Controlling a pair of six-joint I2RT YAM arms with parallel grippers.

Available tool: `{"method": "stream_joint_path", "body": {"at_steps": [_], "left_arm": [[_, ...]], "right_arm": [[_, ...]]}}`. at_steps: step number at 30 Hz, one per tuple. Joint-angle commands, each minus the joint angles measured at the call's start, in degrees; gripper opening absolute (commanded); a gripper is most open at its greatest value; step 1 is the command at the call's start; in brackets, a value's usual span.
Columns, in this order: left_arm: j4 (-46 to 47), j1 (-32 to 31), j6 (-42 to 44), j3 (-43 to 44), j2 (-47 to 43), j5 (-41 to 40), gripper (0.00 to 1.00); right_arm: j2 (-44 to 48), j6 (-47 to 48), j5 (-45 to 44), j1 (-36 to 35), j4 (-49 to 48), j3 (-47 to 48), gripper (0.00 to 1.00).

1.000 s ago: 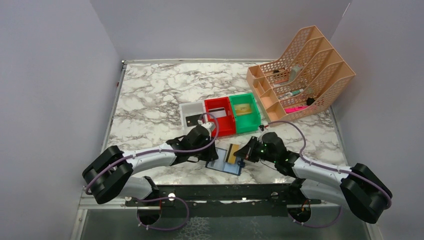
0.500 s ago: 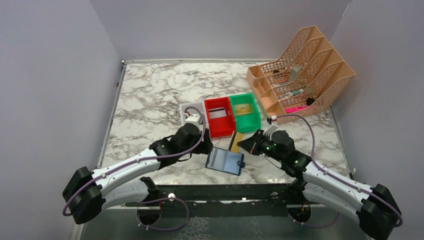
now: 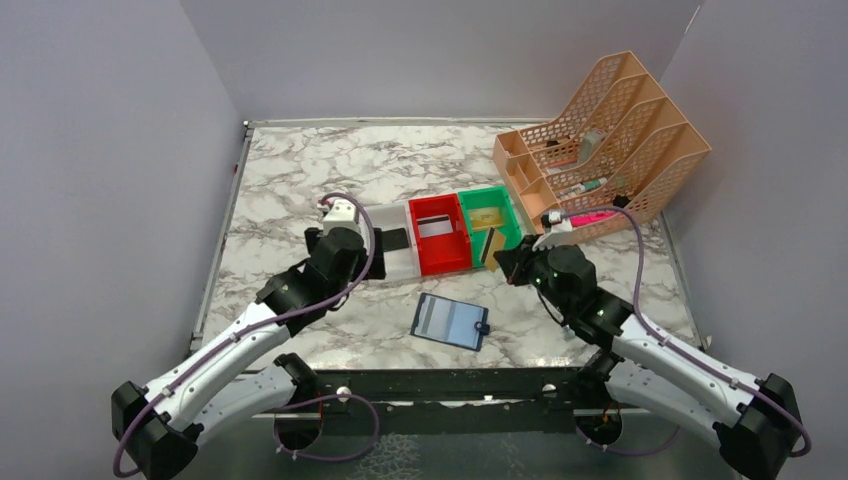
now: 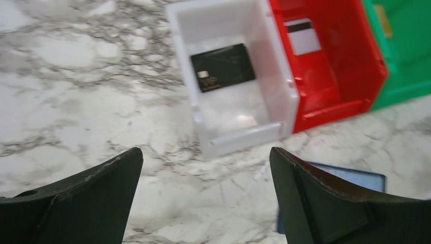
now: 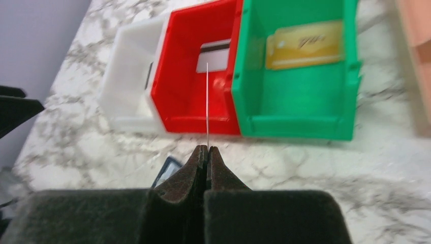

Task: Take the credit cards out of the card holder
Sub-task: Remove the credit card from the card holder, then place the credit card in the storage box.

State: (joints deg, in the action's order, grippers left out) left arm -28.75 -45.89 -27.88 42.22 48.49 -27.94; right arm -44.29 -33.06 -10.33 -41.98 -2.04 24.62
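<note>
Your left claw point(image 4: 203, 157) hangs spread wide and empty over the near lip of the white bin point(image 4: 180, 30), where a black card point(image 4: 222, 67) lies flat. Keep that arm there, out of the way. The red bin point(image 4: 330, 109) beside it has a striped card point(image 4: 304, 38). The holder point(image 3: 450, 320) lies open on the counter point(image 3: 290, 190), near the arm bases, and I see no card in it.

Your right claw point(image 5: 207, 150) is pressed together, pinching a tan card point(image 3: 491, 247) on edge, just before the green bin point(image 5: 295, 127). That bin is probably its place, since a gold card point(image 5: 305, 44) already lies there. Carry it over the front wall and clear of the red bin's side before you let go. The organiser point(image 3: 610, 140) stands close on the right, so watch your elbow.
</note>
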Motion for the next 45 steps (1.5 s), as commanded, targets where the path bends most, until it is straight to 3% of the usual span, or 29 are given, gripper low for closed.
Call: {"method": "stream_joint_path", "body": {"at_steps": [1,4,6,15,20,30,35,45], "left_arm": [[-3.2,11.4,8.2,0.4,1.9,4.3,0.99],[-1.3,21.0,9.6,-0.5,3.0,10.2,0.99],[-0.1,23.8,10.1,-0.8,3.1,11.4,0.99],[1.0,24.5,10.9,-1.3,3.5,13.3,0.99],[1.0,24.5,10.9,-1.4,2.5,12.1,0.99],[0.9,24.5,10.7,-1.5,1.8,11.4,0.99],[1.0,24.5,10.7,-1.5,2.0,11.5,0.99],[1.0,24.6,10.9,-1.3,3.5,12.8,0.99]], "right_arm": [[-4.4,17.1,-12.2,0.1,-1.2,5.0,0.01],[-10.7,26.4,-13.8,0.2,-2.7,8.9,0.01],[-15.4,32.0,-15.0,0.2,-4.3,11.3,0.01],[-32.1,53.0,-11.4,0.9,-13.2,18.2,0.01],[-38.1,62.1,-13.3,2.5,-23.1,17.7,0.01],[-46.5,69.4,-2.8,7.5,-21.9,20.0,0.01],[-50.0,76.0,-4.5,7.8,-28.9,19.2,0.01],[-55.0,81.4,-1.4,7.9,-28.2,20.7,0.07]]}}
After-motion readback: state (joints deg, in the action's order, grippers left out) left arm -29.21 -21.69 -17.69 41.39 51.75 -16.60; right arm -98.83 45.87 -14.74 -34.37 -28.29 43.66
